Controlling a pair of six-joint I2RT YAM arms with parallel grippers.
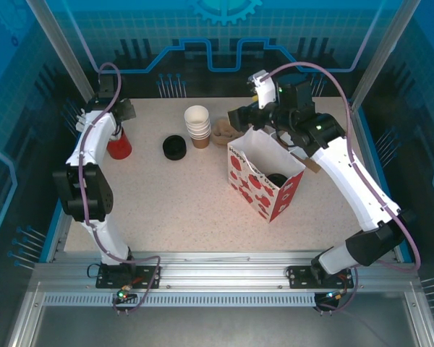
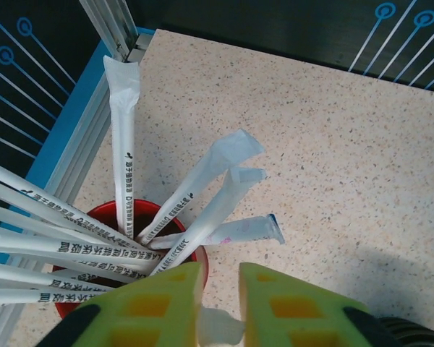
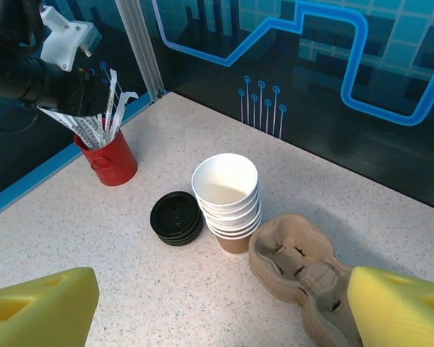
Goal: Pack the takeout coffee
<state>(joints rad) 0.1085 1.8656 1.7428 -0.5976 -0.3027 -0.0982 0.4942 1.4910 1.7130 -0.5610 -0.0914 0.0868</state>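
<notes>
The takeout coffee (image 1: pixel 278 179) stands inside the open red-and-white paper bag (image 1: pixel 254 189); only its round black lid shows. My left gripper (image 2: pixel 220 280) hangs over a red cup (image 2: pixel 132 210) full of paper-wrapped straws (image 2: pixel 123 144) at the table's left. Its yellow fingers (image 2: pixel 166 303) are pinched on the white end of one wrapped straw (image 2: pixel 218 327). From the top view the left gripper (image 1: pixel 120 123) sits just behind the red cup (image 1: pixel 119 149). My right gripper (image 1: pixel 240 117) hovers behind the bag's rear edge, open wide and holding nothing, and the same right gripper (image 3: pixel 217 311) looks down on white cups, black lids and a pulp carrier.
A stack of lidless white cups (image 3: pixel 228 189) stands mid-table beside a pile of loose black lids (image 3: pixel 176 217) and a brown pulp cup carrier (image 3: pixel 304 275). From above, the cups (image 1: pixel 197 124), lids (image 1: pixel 174 147) and carrier (image 1: pixel 223 132) line up left of the bag. Metal frame posts (image 2: pixel 119 29) border the left corner.
</notes>
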